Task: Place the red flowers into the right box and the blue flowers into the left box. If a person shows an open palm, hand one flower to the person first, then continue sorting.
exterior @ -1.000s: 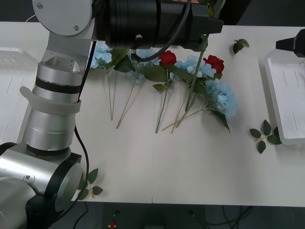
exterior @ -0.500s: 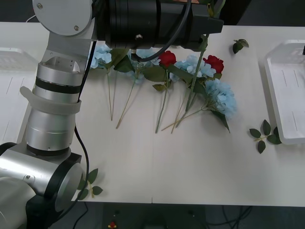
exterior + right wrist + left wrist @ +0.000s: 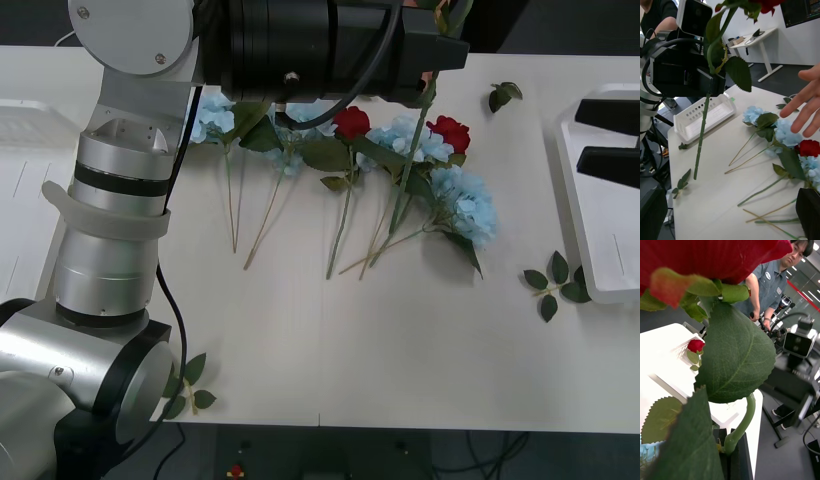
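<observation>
My left gripper (image 3: 436, 52) is shut on the stem of a red rose (image 3: 412, 150) that hangs over the flower pile; its bloom (image 3: 715, 255) and a big leaf (image 3: 737, 356) loom close in the left wrist view. Red flowers (image 3: 351, 122) (image 3: 449, 132) and blue flowers (image 3: 466, 203) (image 3: 212, 115) lie on the table. My right gripper (image 3: 580, 133) stands open over the right box (image 3: 600, 240). A person's hand (image 3: 807, 99) is held out, fingers spread, above the flowers. The left box (image 3: 703, 118) sits beyond the held stem (image 3: 702, 131). One red rose (image 3: 696, 345) lies in the right box.
Loose leaf sprigs lie near the right box (image 3: 555, 280), at the back (image 3: 503, 94) and by the front edge (image 3: 188, 385). The left arm's black forearm (image 3: 300, 45) spans the back of the table. The table's front half is bare.
My right gripper slid out past the right edge and has come back in over the right box with both fingers showing. The left arm and its rose have not moved.
</observation>
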### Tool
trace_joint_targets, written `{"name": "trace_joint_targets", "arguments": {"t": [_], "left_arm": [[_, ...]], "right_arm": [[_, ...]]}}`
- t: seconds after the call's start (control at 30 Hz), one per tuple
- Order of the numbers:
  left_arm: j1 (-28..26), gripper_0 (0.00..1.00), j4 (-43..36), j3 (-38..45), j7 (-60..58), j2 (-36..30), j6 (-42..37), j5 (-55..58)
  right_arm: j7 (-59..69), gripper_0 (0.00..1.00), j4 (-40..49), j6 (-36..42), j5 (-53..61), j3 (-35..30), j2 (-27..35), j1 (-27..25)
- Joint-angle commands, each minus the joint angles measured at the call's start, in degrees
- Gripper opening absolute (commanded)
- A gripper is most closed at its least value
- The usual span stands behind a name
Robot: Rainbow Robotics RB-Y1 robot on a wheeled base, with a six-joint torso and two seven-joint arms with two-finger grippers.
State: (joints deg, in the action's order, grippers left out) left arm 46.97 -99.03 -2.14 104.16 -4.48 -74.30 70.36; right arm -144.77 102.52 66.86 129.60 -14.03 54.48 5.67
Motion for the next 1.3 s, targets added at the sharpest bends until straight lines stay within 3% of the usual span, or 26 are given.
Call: {"name": "trace_joint_targets", "arguments": {"t": [0.03,0.5,1.0,1.03,1.1,1.3], "left_arm": [[0.13,0.00,-2.22,-0.32,4.56,1.14,0.73,0.75],[0.13,0.00,-2.22,-0.32,4.56,1.14,0.73,0.75],[0.13,0.00,-2.22,-0.32,4.56,1.14,0.73,0.75],[0.13,0.00,-2.22,-0.32,4.56,1.14,0.73,0.75],[0.13,0.00,-2.22,-0.32,4.56,1.14,0.73,0.75],[0.13,0.00,-2.22,-0.32,4.56,1.14,0.73,0.75]], "right_arm": [[-1.13,1.00,1.46,-2.26,0.83,3.66,-3.32,1.80],[0.10,1.00,-1.00,-5.78,1.18,18.34,-7.54,12.26],[0.02,1.00,-1.35,-11.75,1.80,27.56,-10.44,17.53],[0.02,0.93,-1.35,-11.75,1.80,27.56,-10.44,17.53],[0.19,0.00,-1.35,-11.58,1.80,27.56,-10.62,17.53],[-0.07,0.00,-1.35,-11.40,1.80,27.56,-10.62,17.53]]}}
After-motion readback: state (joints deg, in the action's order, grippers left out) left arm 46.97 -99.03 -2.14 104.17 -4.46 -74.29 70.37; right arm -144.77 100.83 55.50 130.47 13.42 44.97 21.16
